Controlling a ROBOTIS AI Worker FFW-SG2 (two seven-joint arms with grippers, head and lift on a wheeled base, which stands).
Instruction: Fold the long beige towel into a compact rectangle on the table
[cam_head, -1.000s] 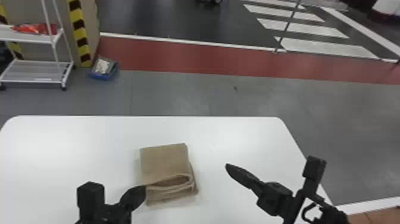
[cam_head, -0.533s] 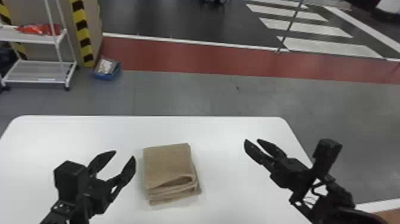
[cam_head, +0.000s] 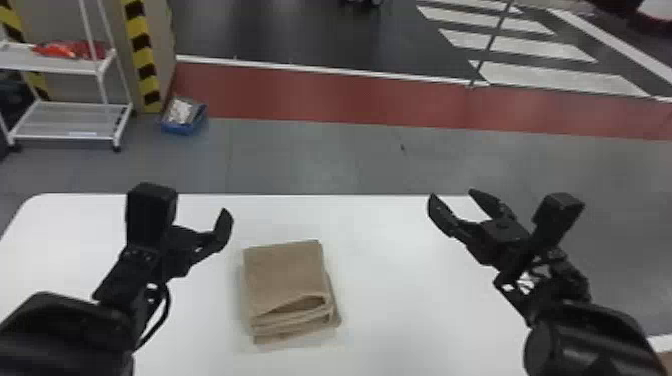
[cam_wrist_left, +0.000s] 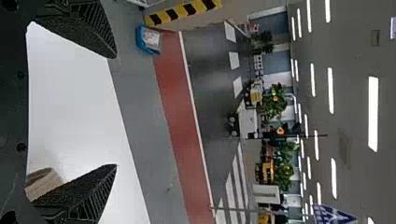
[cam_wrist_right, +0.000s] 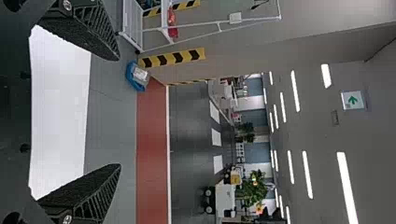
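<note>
The folded beige towel (cam_head: 285, 275) lies on the white surface (cam_head: 400, 310), right of the left hand (cam_head: 192, 242); it and the right hand (cam_head: 452, 195) have fingers spread apart.

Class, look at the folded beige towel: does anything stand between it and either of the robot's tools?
Nothing visible does. White tabletop spans the gap from the left tool to the towel, and likewise from the right tool. The tools hang on opposite sides of the towel, neither touching it.
</note>
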